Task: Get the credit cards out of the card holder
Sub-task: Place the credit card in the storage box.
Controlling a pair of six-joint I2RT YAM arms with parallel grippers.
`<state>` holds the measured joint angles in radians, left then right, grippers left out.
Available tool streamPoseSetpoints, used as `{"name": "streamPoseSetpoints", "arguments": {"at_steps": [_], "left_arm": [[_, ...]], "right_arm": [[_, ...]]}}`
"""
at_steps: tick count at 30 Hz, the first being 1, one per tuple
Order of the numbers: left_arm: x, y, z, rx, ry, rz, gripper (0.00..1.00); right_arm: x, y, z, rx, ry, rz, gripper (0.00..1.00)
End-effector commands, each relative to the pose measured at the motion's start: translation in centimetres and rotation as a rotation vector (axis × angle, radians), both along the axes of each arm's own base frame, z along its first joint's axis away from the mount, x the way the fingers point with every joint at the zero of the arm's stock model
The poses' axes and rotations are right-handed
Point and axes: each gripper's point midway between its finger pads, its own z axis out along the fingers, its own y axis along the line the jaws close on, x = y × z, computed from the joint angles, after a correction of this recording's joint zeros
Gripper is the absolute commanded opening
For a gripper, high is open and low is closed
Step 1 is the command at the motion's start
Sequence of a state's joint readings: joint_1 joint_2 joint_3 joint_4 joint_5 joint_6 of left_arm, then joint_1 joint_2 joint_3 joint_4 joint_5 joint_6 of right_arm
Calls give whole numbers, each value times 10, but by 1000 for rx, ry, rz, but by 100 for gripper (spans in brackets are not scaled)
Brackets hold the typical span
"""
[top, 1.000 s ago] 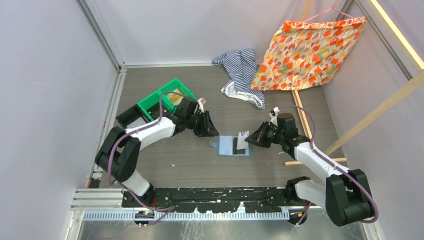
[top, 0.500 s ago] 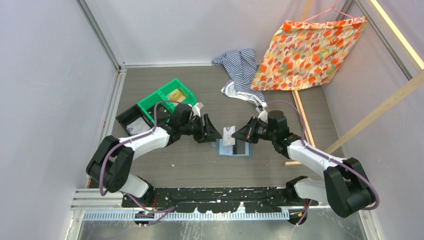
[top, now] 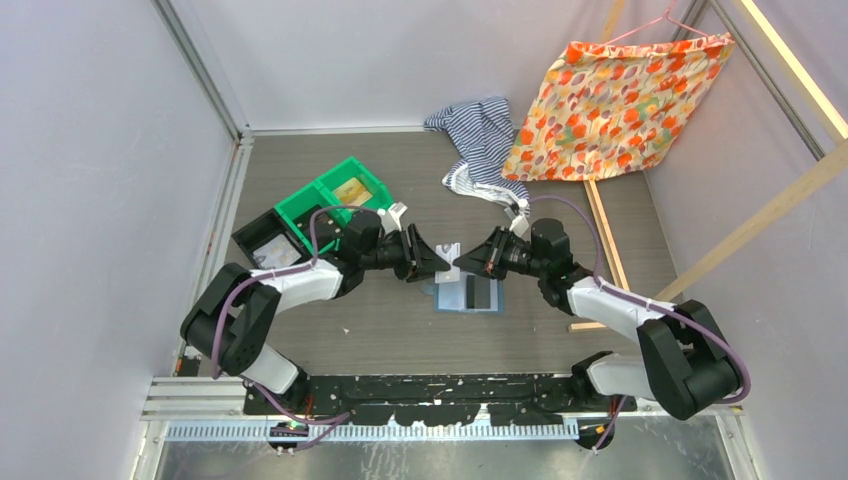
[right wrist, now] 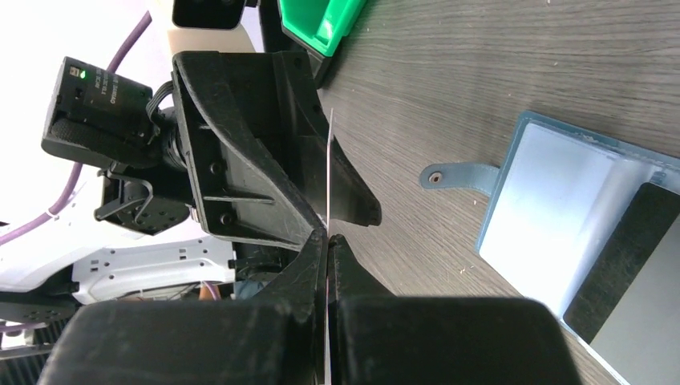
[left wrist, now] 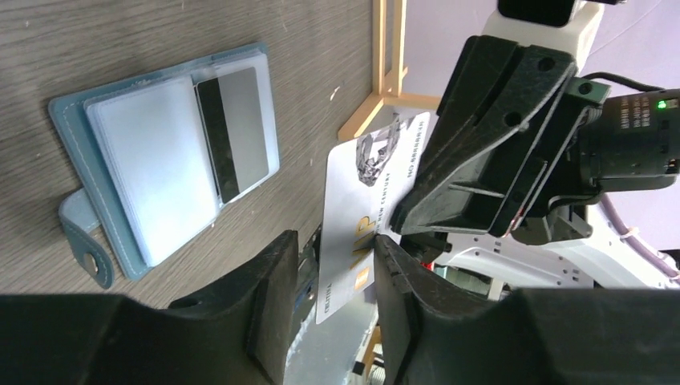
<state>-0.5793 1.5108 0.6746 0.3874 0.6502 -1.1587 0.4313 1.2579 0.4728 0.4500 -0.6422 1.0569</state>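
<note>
A white credit card [top: 450,254] hangs in the air above the card holder [top: 456,296], with my right gripper [top: 463,262] shut on one end of it. In the right wrist view the card [right wrist: 329,152] is edge-on, pinched at my right gripper [right wrist: 327,237]. My left gripper [left wrist: 333,257] is open, its jaws on either side of the card's [left wrist: 361,192] other end, with a gap on one side. The slate-blue holder [left wrist: 76,160] lies open flat on the table. A dark credit card [left wrist: 232,132] still sits in its slot.
A green two-compartment bin [top: 335,192] and a black tray [top: 262,238] stand behind the left arm. A striped cloth [top: 480,140] lies at the back and a floral cloth [top: 620,100] hangs from a hanger. A wooden frame [top: 603,235] runs along the right.
My right gripper lifted the white card off the holder and carried it left. My left gripper moved right to meet it and opened around the card.
</note>
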Motion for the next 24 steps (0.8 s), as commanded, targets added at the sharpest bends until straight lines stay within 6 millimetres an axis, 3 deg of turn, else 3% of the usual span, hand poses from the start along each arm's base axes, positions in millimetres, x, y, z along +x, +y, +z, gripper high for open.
{"name": "streamPoseSetpoints", "arguments": {"at_steps": [1,7,8,10,12,13,15,17,20,24], "left_arm": [[11,-7,20,-88,-52,12,37],[16,-2,24,-98,-65,51,31],[17,-1,26,-98,-71,57,26],[17,-1,29,-101,-73,62,4],[18,0,32,-102,-78,63,1],[18,0,33,-101,-79,64,1],[18,3,37,-96,-87,69,1],[19,9,36,-65,-82,90,1],[22,24,36,13,-103,138,1],[28,62,38,183,-133,294,1]], "right_arm": [[0,8,20,68,-54,33,1],[-2,9,10,61,-28,41,1],[-2,8,8,59,-23,40,1],[-2,9,5,55,-14,40,1],[-1,9,1,48,-4,36,2],[0,9,-1,44,3,34,7],[1,8,-6,24,17,26,37],[2,6,-10,-6,21,19,57],[3,-2,-16,-84,20,-7,67],[4,-20,-22,-219,8,-61,70]]}}
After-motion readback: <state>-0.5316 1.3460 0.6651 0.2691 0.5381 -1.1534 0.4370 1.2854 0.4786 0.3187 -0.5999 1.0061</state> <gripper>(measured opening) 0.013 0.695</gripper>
